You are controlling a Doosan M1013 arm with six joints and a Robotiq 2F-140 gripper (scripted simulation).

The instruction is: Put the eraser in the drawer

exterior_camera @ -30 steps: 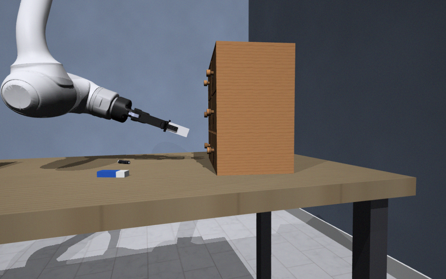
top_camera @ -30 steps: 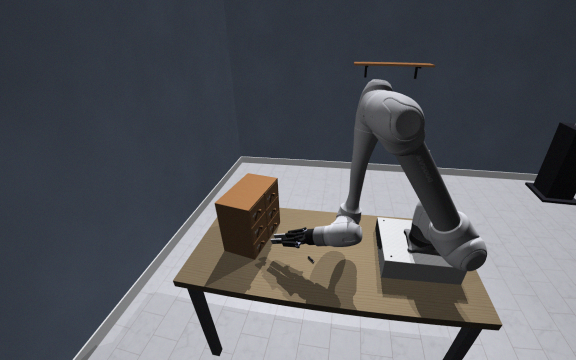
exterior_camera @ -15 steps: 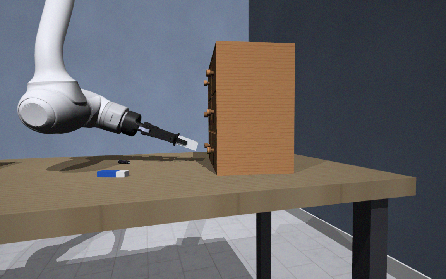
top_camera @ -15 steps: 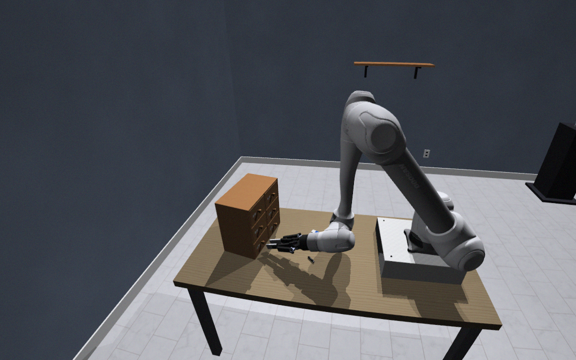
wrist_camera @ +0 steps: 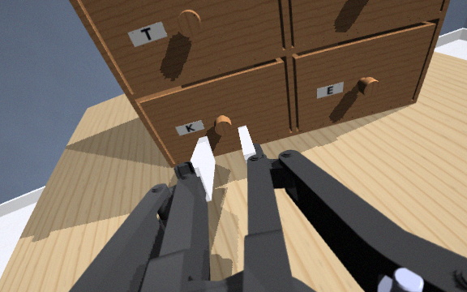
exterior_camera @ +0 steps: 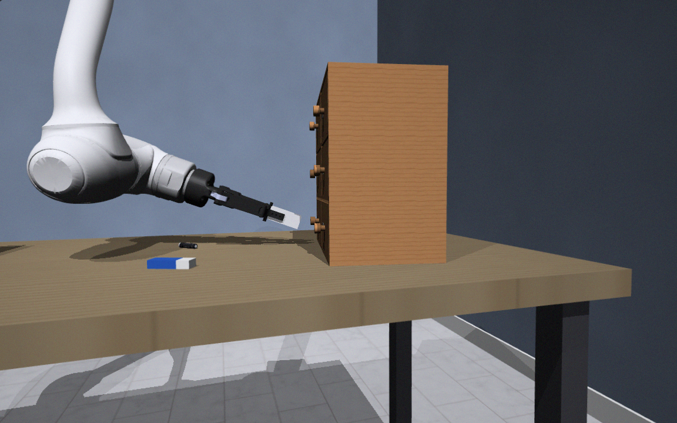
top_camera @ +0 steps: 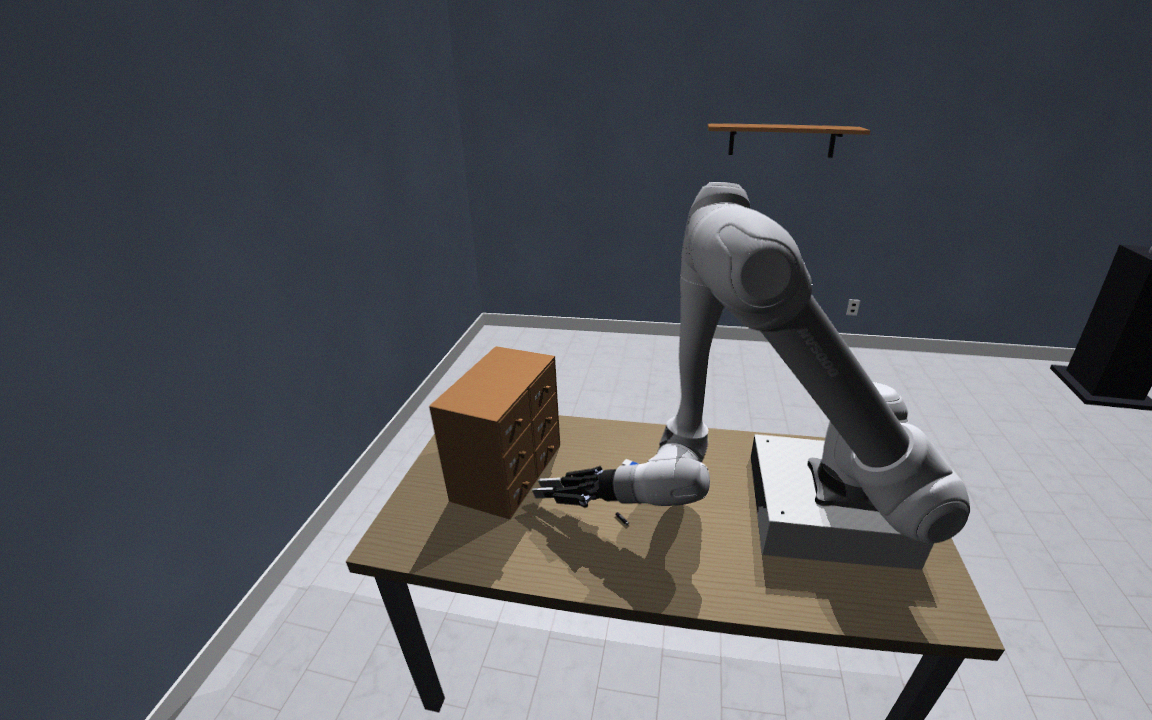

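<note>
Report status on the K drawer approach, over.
Gripper partly open, holding nothing, pads lined up with but still short of drawer K's knob, not yet clamped. Eraser lies on the table, untouched. Drawer K closed. Nothing in the way.

Three small grey labels on the chest (wrist_camera: 233, 49) could be read: T (wrist_camera: 147, 34) on an upper left drawer, K (wrist_camera: 190, 127) on the bottom left drawer, and E (wrist_camera: 330, 90) on the bottom right. Lettering on the arm (top_camera: 817, 351) was too small to read.
</note>
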